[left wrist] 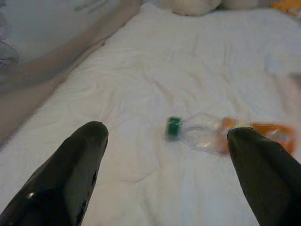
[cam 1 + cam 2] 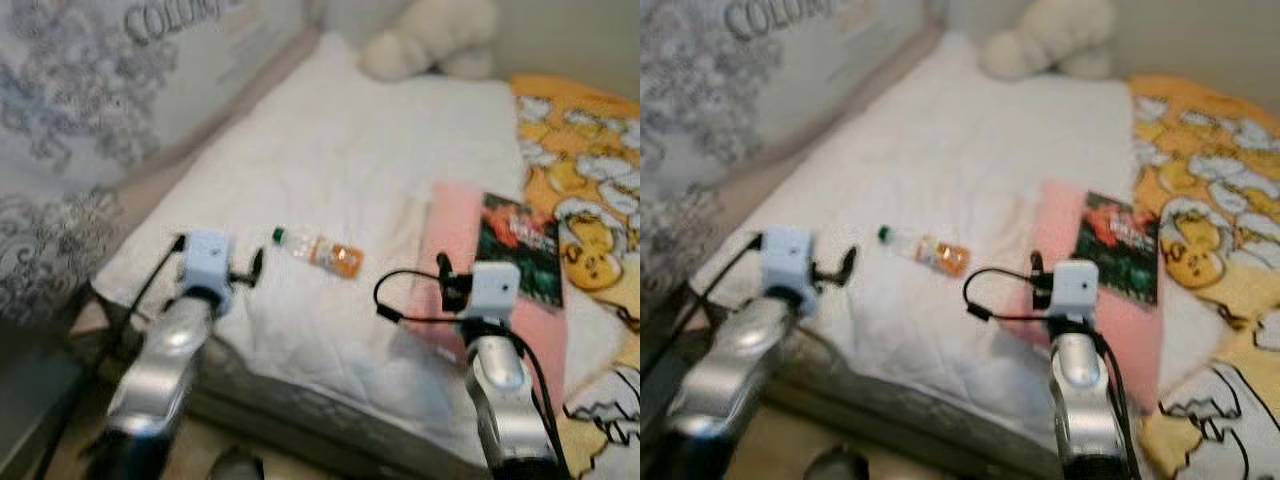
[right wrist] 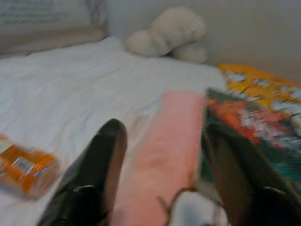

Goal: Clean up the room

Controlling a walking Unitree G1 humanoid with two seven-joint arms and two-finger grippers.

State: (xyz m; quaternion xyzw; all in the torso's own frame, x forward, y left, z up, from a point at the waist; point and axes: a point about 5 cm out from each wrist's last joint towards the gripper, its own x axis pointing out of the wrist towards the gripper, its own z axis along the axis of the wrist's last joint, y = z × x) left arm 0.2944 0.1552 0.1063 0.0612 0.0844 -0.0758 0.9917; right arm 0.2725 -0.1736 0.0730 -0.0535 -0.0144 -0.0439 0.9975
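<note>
A clear plastic bottle with a green cap and orange label lies on its side on the white bed. My left gripper hovers open just left of it; in the left wrist view the bottle lies ahead between the two black fingers. My right gripper is open over a pink cloth, beside a dark book. In the right wrist view the pink cloth runs between the fingers and the book lies at one side.
A cream plush toy sits at the head of the bed. A yellow cartoon-print blanket covers the right side. A grey patterned panel stands on the left. The mattress edge is close in front of me.
</note>
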